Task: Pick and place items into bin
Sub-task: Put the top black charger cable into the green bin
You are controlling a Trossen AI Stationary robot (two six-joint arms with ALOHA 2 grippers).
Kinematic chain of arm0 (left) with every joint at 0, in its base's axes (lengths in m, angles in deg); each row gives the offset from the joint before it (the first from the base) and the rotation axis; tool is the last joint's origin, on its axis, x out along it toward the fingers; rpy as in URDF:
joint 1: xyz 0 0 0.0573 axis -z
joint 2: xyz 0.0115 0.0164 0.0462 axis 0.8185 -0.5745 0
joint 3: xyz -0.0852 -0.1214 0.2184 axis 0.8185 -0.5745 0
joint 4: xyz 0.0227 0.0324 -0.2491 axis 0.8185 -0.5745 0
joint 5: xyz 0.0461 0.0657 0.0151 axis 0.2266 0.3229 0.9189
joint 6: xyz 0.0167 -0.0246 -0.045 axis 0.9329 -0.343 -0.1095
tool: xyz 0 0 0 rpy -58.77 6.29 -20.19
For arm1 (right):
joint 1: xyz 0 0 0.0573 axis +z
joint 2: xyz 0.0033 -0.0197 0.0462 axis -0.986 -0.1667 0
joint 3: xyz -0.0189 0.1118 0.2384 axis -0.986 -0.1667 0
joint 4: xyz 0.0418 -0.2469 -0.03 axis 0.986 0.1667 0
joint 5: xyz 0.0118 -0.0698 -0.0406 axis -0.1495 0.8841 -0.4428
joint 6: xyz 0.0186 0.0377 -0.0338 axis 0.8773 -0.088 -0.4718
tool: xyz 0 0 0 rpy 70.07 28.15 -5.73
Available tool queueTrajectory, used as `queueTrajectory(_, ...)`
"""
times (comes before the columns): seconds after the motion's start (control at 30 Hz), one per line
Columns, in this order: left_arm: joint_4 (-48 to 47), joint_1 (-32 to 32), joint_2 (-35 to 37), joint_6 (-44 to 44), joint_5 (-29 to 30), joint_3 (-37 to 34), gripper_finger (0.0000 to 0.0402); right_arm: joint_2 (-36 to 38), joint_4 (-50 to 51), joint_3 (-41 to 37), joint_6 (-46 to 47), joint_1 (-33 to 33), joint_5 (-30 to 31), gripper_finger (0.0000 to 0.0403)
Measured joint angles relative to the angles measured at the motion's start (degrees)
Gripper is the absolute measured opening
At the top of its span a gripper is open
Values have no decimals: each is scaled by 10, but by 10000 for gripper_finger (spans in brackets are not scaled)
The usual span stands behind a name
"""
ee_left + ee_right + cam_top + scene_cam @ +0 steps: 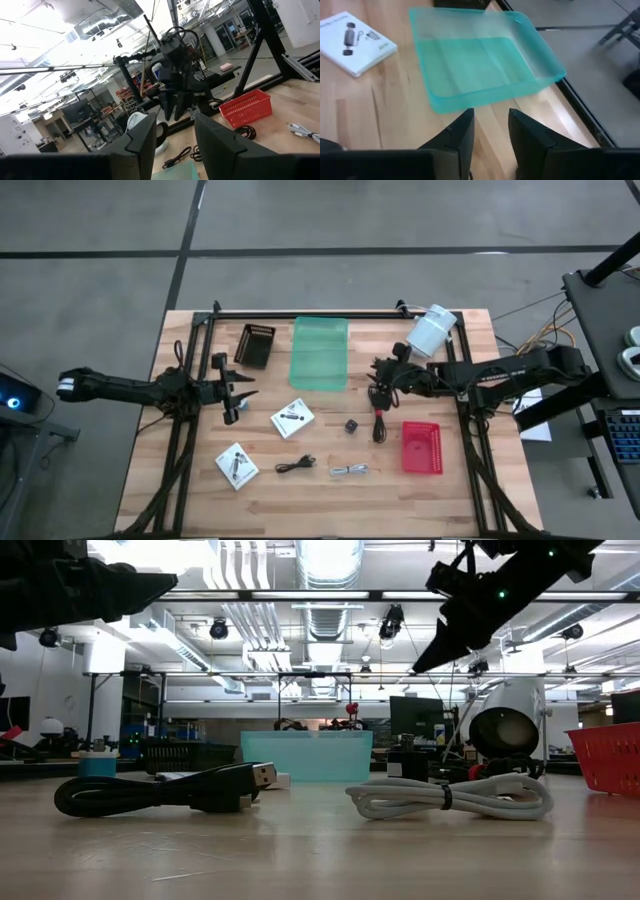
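Loose items lie flat on the wooden table: two white packets [293, 418] [237, 465], a coiled black cable [295, 466], a pale grey cable [348, 471], a tiny dark cube [351, 425] and another black cable [380, 425]. The clear green bin [319, 352] stands toward the far edge. My left gripper [235, 395] hovers open over the table's left part, left of the farther packet. My right gripper [379, 388] hangs open above the table just right of the green bin [480, 60], over the far end of the black cable, with nothing between its fingers [460, 135].
A black bin [256, 345] sits left of the green one. A red basket [421, 447] stands at the right, and a large white cylinder [432, 330] lies by the far right corner. Black frame rails run along the table's left, right and far sides.
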Motion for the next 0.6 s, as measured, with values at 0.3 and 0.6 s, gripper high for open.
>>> queueTrajectory(0.3, 0, 0, 0, 0, 0, 0, 118, 0, 0, -28, 35, 0, 2, 118)
queueTrajectory(0.6, 0, 0, 0, 0, 0, 0, 118, 0, -1, -53, 59, 0, 61, 113)
